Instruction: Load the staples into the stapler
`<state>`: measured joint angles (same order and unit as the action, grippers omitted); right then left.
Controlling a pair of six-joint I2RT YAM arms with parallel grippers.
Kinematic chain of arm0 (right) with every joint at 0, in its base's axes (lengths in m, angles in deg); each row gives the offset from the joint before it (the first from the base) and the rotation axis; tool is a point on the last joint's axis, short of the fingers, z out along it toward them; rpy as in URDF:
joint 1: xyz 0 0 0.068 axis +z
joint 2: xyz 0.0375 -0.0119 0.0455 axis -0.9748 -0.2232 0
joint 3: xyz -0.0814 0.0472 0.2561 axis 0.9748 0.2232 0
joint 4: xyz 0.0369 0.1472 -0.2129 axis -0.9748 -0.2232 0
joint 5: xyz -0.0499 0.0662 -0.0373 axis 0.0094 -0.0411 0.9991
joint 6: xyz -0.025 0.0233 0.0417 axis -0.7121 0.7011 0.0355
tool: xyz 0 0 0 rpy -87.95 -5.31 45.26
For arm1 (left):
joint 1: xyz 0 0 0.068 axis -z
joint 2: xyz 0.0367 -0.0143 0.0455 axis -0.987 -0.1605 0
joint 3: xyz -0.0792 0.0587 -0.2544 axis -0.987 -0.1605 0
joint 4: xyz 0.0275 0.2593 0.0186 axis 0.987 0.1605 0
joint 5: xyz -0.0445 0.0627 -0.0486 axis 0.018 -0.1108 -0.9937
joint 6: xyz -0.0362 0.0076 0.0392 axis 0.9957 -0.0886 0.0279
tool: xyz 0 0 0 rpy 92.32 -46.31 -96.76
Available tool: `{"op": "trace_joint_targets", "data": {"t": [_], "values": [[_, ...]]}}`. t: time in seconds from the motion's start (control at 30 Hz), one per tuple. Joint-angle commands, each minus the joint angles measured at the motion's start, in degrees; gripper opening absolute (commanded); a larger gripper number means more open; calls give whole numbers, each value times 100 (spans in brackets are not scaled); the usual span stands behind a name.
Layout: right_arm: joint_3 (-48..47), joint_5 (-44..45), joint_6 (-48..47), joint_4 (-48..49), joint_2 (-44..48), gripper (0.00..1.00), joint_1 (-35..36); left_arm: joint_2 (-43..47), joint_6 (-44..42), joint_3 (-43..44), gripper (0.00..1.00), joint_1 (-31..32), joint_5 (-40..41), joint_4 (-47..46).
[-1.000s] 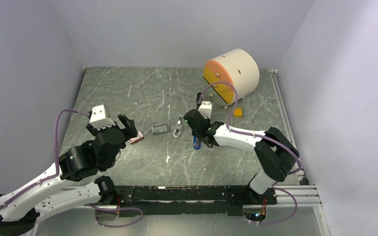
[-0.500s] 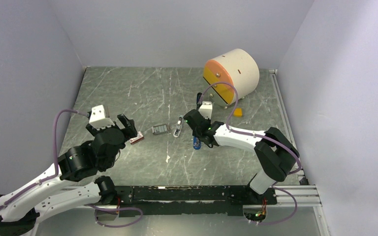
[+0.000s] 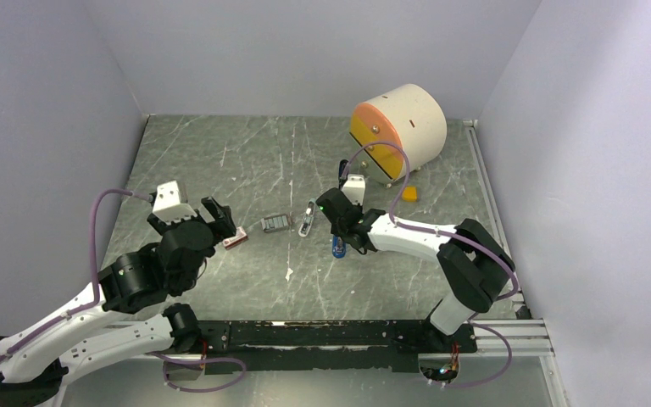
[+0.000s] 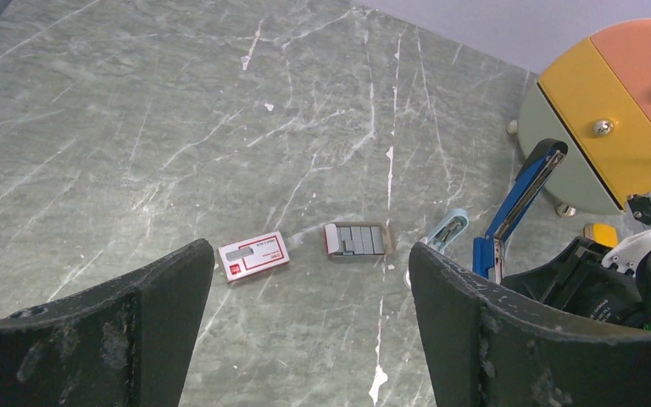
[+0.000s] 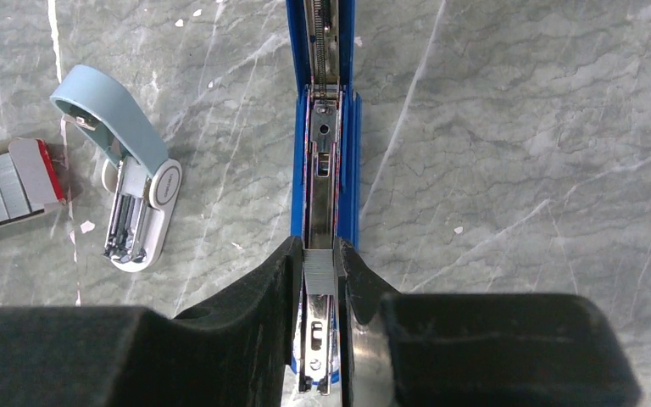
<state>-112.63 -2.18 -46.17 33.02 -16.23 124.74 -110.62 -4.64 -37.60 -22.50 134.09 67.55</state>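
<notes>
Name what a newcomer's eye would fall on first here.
The big cream drum with an orange-and-yellow face dominates the grey marble table's far right. At mid-table the slim bright-blue stapler is hinged open, and the right gripper pinches a ribbed grey staple strip over its channel. The left gripper hangs open near a small red-and-white cardboard box.

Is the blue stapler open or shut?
Open. The stapler has its blue top swung up in the left wrist view; the right wrist view shows its open metal channel.
</notes>
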Motion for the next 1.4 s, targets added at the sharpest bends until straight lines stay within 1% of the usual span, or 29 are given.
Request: {"op": "trace_joint_targets", "data": {"t": [0.0,0.13,0.23,0.47,0.63,0.83,1.0,1.27,1.37], "values": [[-116,28,21,56,-125,24,-43,50,53,-19,89,-25,107,0],[-173,27,64,-41,-62,24,-44,54,53,-19,90,-24,113,2],[-387,-11,46,-324,-26,24,-53,54,54,-11,90,-25,113,5],[-1223,-510,-286,-1385,-229,24,-227,135,61,38,90,-24,131,80],[-1449,-807,-321,-1836,-446,24,-364,304,53,48,90,-20,102,140],[-1488,-880,-252,-1934,-682,24,-414,439,-81,-23,90,-22,-26,-29],[-1475,-916,-160,-1821,-791,24,-430,363,-39,25,90,-25,-17,77],[-1551,-718,-140,-1883,-608,24,-430,336,-29,-27,90,-23,-93,-2],[-1597,-783,-199,-1918,-590,24,-430,341,-23,-44,90,-23,-105,-21]]}}
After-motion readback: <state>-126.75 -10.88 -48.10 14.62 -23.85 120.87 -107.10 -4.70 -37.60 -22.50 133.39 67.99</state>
